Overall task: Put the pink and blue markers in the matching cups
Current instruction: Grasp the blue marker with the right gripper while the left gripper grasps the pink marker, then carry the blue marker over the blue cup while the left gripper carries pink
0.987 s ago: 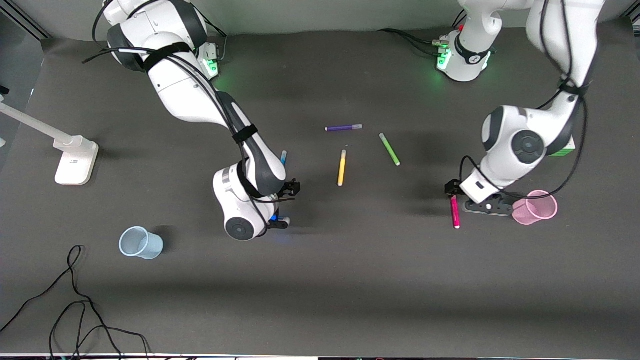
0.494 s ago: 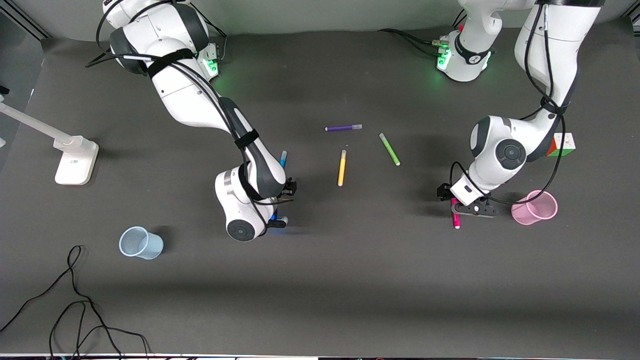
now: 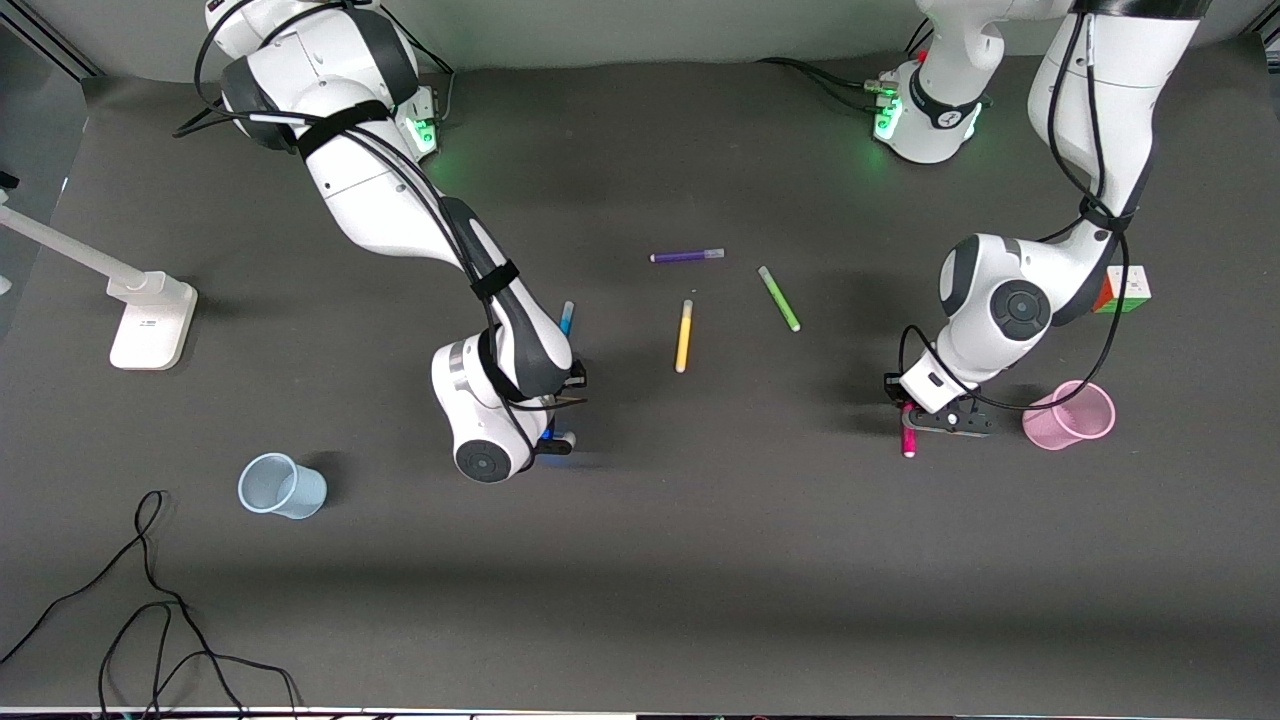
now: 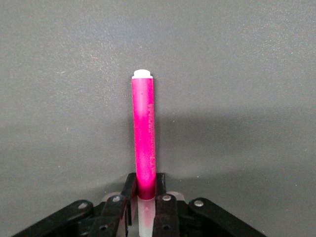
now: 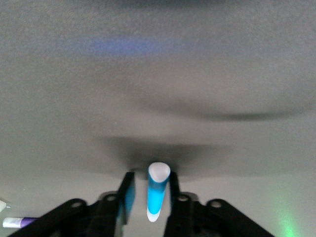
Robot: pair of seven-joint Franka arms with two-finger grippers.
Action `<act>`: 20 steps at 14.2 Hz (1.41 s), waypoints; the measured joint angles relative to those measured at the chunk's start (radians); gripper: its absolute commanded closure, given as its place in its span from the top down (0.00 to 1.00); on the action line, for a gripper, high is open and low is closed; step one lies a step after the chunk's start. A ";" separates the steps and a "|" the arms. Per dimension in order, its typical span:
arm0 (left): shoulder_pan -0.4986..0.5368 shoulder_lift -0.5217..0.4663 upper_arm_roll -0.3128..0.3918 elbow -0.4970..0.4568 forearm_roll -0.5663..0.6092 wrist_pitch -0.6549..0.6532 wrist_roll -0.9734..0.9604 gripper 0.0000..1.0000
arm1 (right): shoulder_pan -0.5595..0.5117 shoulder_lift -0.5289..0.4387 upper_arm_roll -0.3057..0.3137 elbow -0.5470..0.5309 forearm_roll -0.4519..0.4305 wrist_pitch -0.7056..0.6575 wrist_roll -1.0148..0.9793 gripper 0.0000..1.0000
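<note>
The pink marker [image 3: 909, 442] lies on the mat beside the pink cup [image 3: 1070, 415]. My left gripper [image 3: 910, 418] is down on it. In the left wrist view the marker [image 4: 143, 128] is pinched between both fingers of the left gripper [image 4: 144, 185], near its pale cap. My right gripper [image 3: 556, 440] is low over the mat with its fingers either side of the blue marker [image 5: 157, 195], with a gap at one finger. A blue end [image 3: 567, 318] shows past the forearm. The pale blue cup [image 3: 282, 486] stands toward the right arm's end, nearer the front camera.
A purple pen [image 3: 687, 256], a yellow pen [image 3: 684, 336] and a green pen [image 3: 779, 298] lie mid-table. A colour cube [image 3: 1125, 290] sits by the left arm. A white stand [image 3: 150, 320] and loose cables [image 3: 150, 620] are at the right arm's end.
My left gripper came down onto the pink marker and its fingers now touch both sides. My right arm shifted only slightly over the blue marker.
</note>
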 measured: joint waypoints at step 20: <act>0.065 -0.159 0.020 0.199 0.005 -0.300 0.205 0.00 | -0.005 -0.125 -0.150 0.045 -0.036 -0.004 0.072 0.00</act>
